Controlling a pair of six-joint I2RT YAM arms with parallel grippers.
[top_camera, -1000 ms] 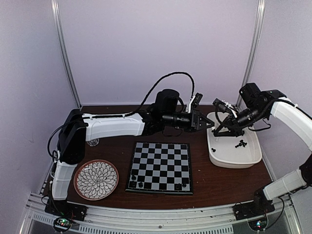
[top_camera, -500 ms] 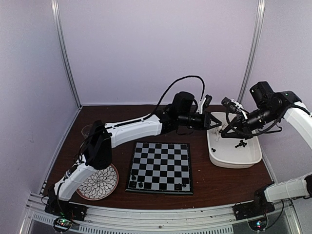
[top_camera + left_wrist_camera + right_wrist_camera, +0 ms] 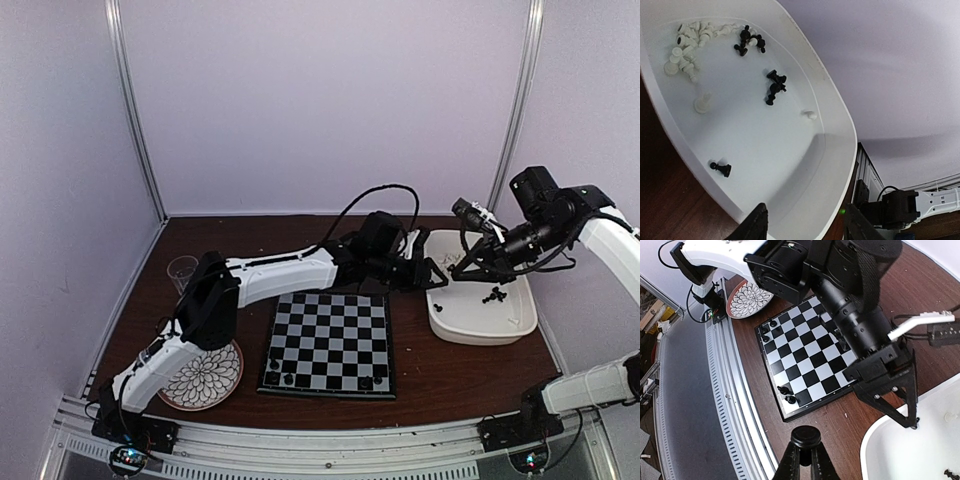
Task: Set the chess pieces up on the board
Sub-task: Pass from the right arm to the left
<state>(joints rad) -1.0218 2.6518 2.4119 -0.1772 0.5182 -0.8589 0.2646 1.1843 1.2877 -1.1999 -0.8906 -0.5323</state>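
Dark wooden table (image 3: 450,380), with the chessboard (image 3: 330,330) flat near its middle; all places below are taken from the board.

Left arm (image 3: 280,275) runs along the board's far edge and ends off the far right corner. Right arm (image 3: 600,235) comes in from well to the right of the board, raised above the table.

White tub (image 3: 520,325) sits just right of the board, apart from it. Flower-patterned plate (image 3: 205,380) lies left of the near left corner, partly under the left arm.

Left gripper (image 3: 807,225) hangs off the far right corner, at the tub's board-side rim. Its fingers are spread with nothing between them.

Right gripper (image 3: 806,446) is further right of that corner, over the tub's board-side part. Its fingers are pinched together on a black pawn (image 3: 806,436), whose flat base stands out at the tips.

Clear glass (image 3: 183,270) stands well off the far left corner.

Chess pieces on the board: five black ones (image 3: 766,335), all along the near edge. Three are at the left corner and two at the right corner.

Pieces right of the board, in the tub:
- A heap of white ones (image 3: 687,45).
- Two small knots of black ones (image 3: 775,86).
- A lone black pawn (image 3: 720,169) by the rim.
- Two stray white ones lying apart.
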